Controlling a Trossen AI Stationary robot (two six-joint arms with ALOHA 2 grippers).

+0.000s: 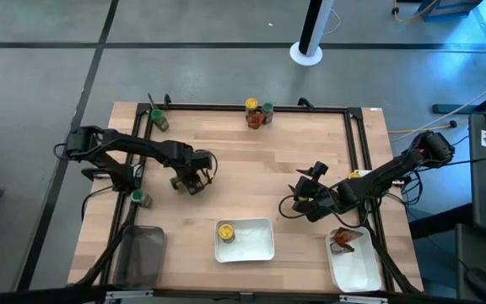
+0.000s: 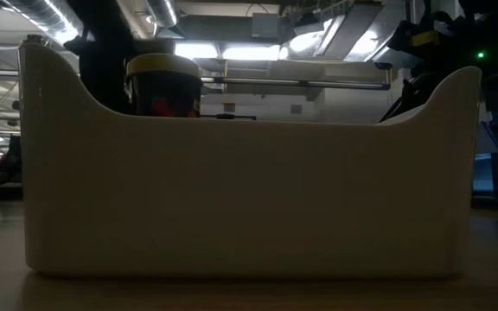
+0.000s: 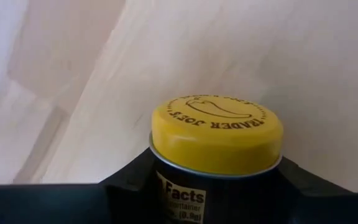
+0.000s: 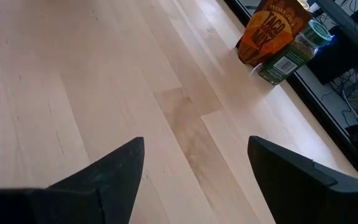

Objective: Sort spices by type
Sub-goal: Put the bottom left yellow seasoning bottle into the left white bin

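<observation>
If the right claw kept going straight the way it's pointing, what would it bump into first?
Probably the bare wooden table top; the orange taco mix packet and the green-capped jar beside it at the table's far edge are off to the side. Only bare wood lies between them and the open right claw, though depth is hard to judge.

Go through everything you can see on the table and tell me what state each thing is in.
Left gripper: around a yellow-capped jar, mid-table.
Right gripper: open, empty.
Middle white tray: holds one upright yellow-capped jar.
Right white tray: holds a red-orange packet.
Dark bin: contents unclear.
Far-edge packet: standing beside a green-capped jar.
</observation>
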